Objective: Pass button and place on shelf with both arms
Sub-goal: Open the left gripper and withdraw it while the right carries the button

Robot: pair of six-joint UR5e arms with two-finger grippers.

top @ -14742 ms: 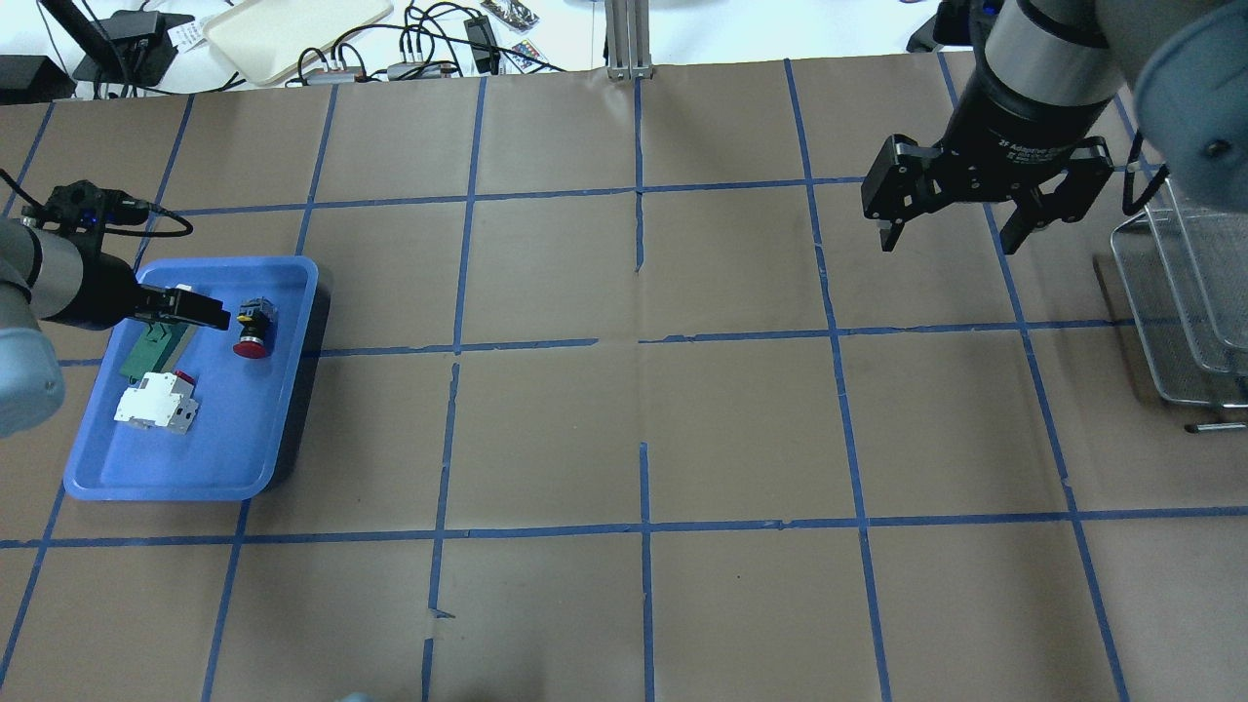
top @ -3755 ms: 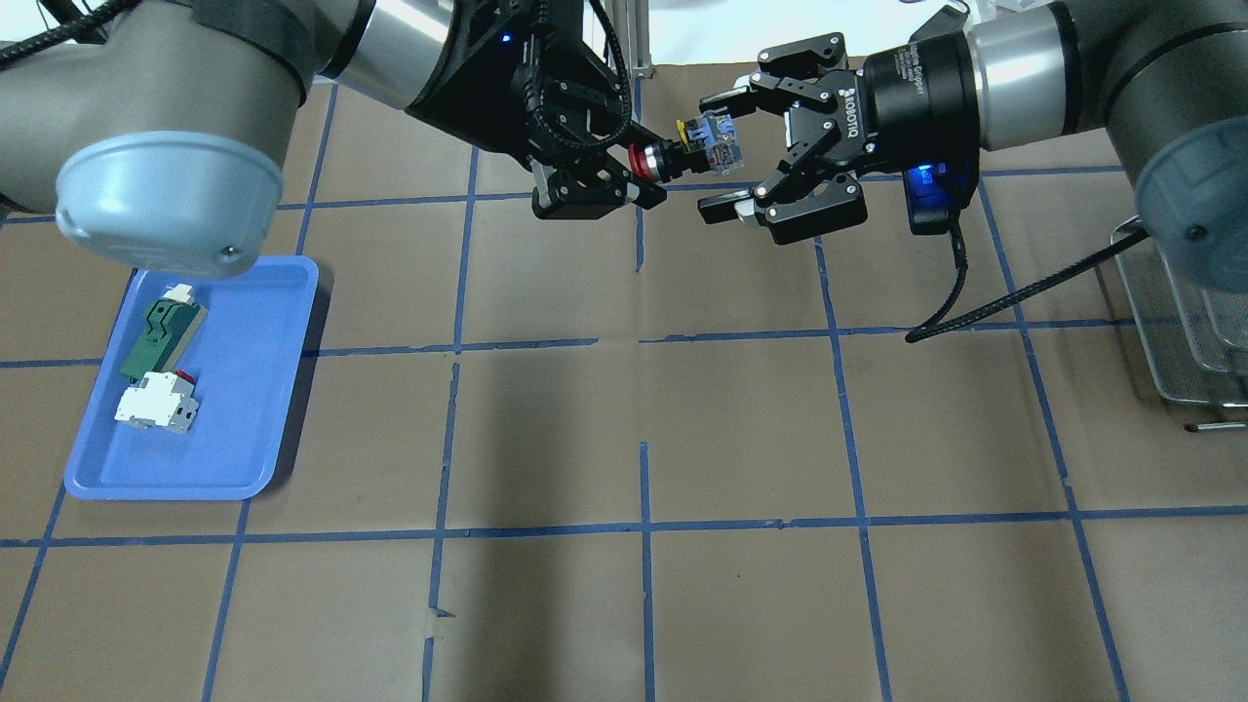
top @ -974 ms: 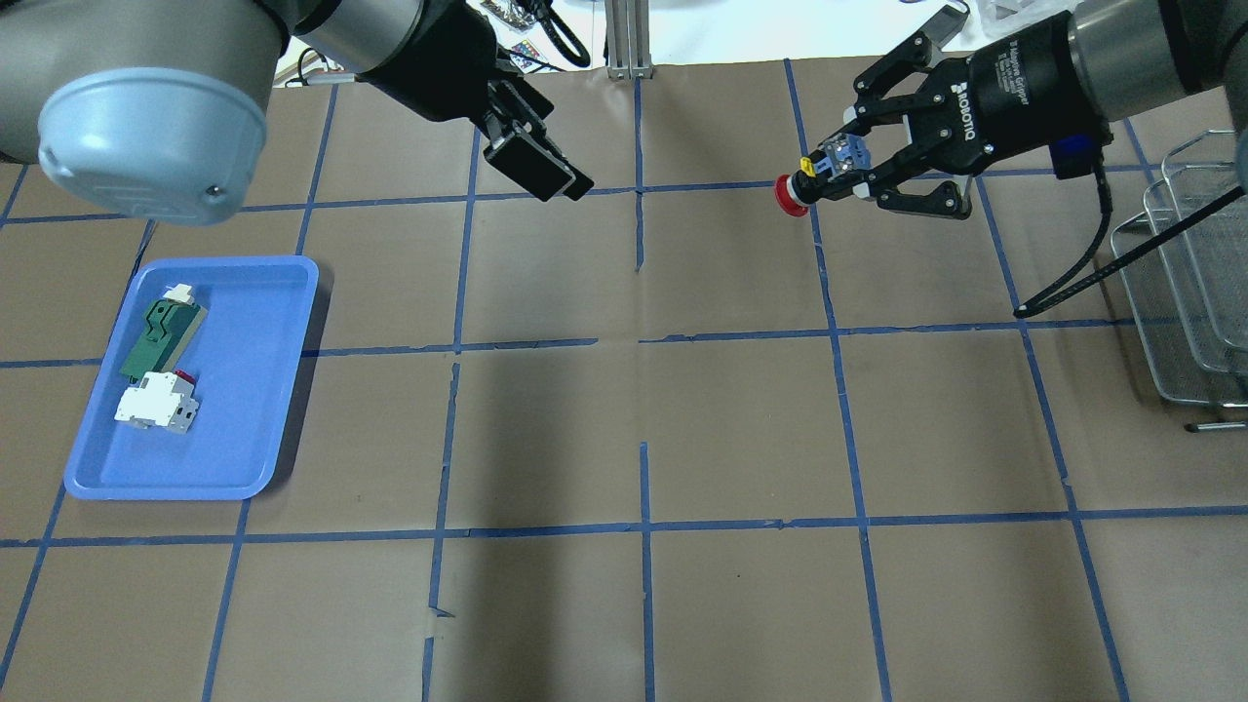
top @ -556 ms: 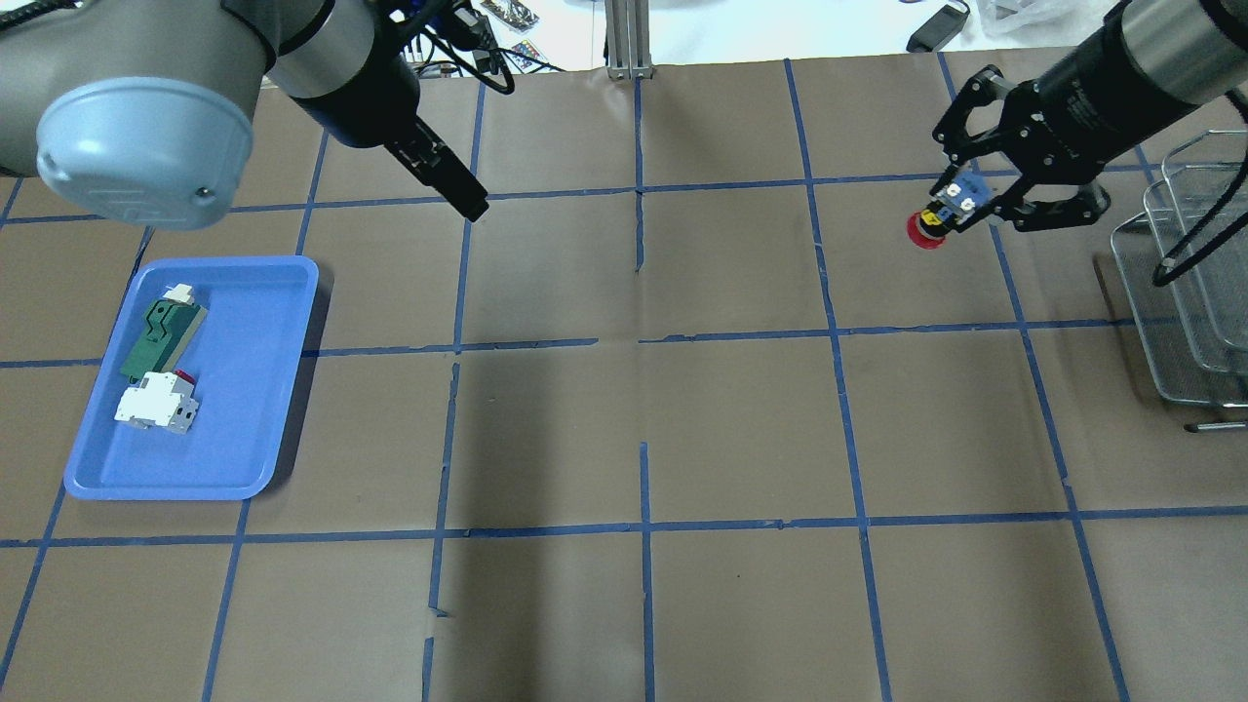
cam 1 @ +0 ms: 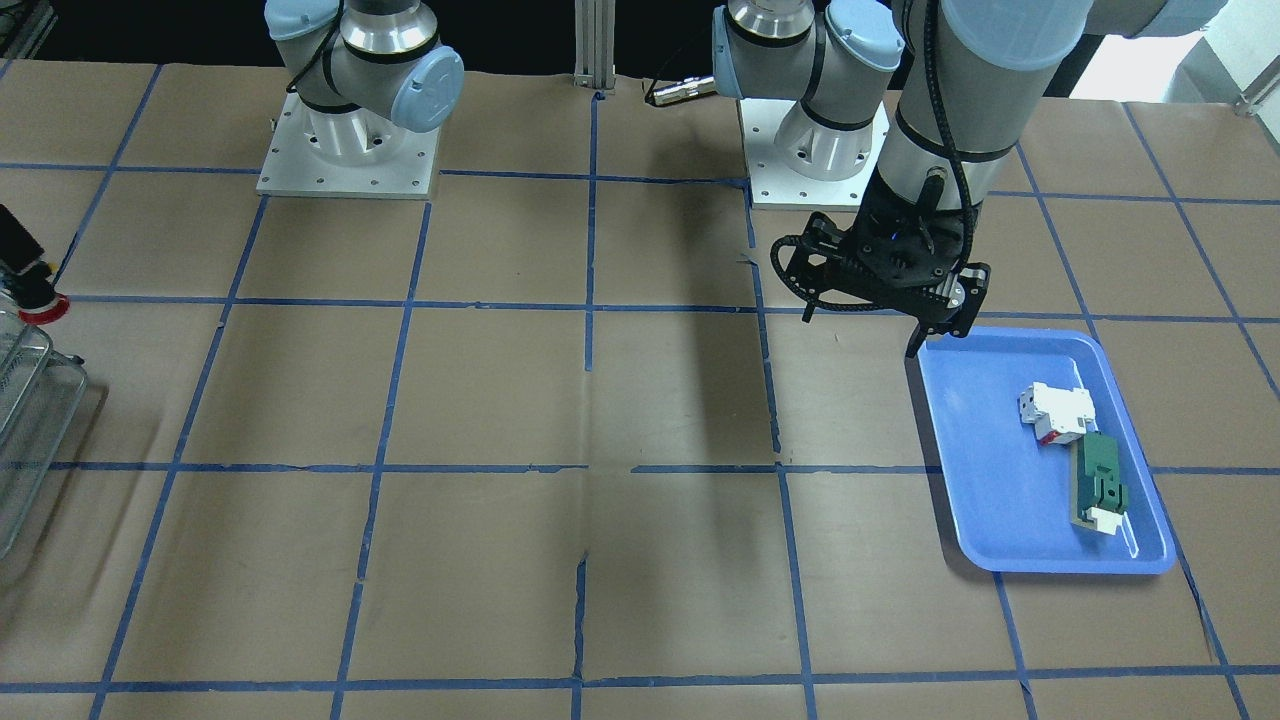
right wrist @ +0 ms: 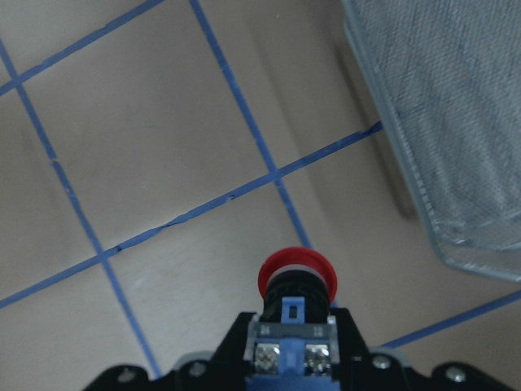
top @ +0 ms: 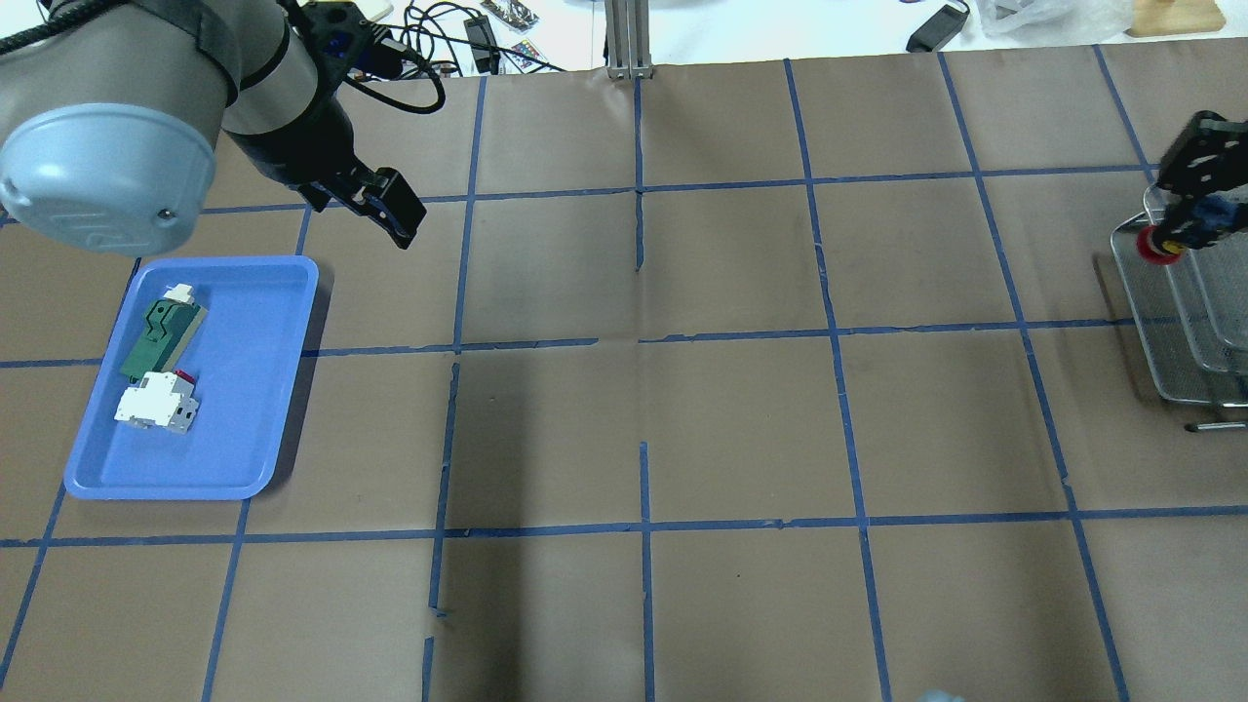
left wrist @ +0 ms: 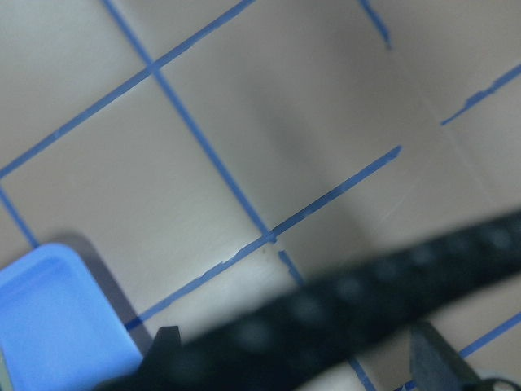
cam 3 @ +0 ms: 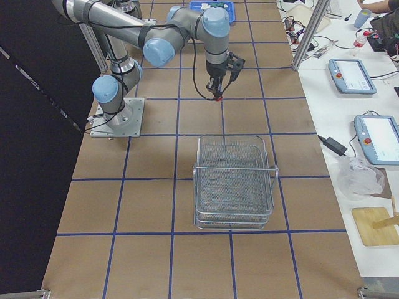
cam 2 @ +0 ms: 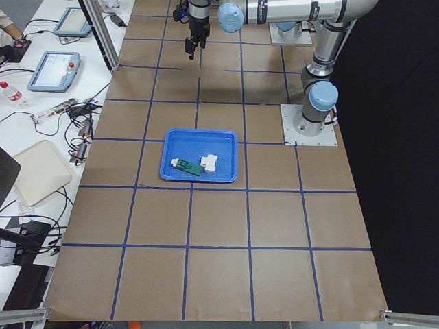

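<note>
My right gripper (top: 1191, 219) is shut on the button (top: 1157, 245), gripping its bluish rear block with the red cap pointing down. In the right wrist view the button (right wrist: 297, 279) hangs over the brown table, just left of the wire-mesh shelf (right wrist: 456, 122). In the overhead view the shelf (top: 1175, 336) stands at the right edge, and the cap overlaps its rim. It also shows in the right exterior view (cam 3: 234, 180). My left gripper (top: 395, 216) is open and empty above the table, off the far right corner of the blue tray.
The blue tray (top: 258, 409) at the left holds a green flat part (top: 161, 330) and a white-and-red breaker (top: 156, 402). Cables and devices lie beyond the table's far edge. A blurred black cable crosses the left wrist view.
My right gripper has carried the button rightward to the shelf's edge. My left arm has drawn back left, toward the blue tray.
</note>
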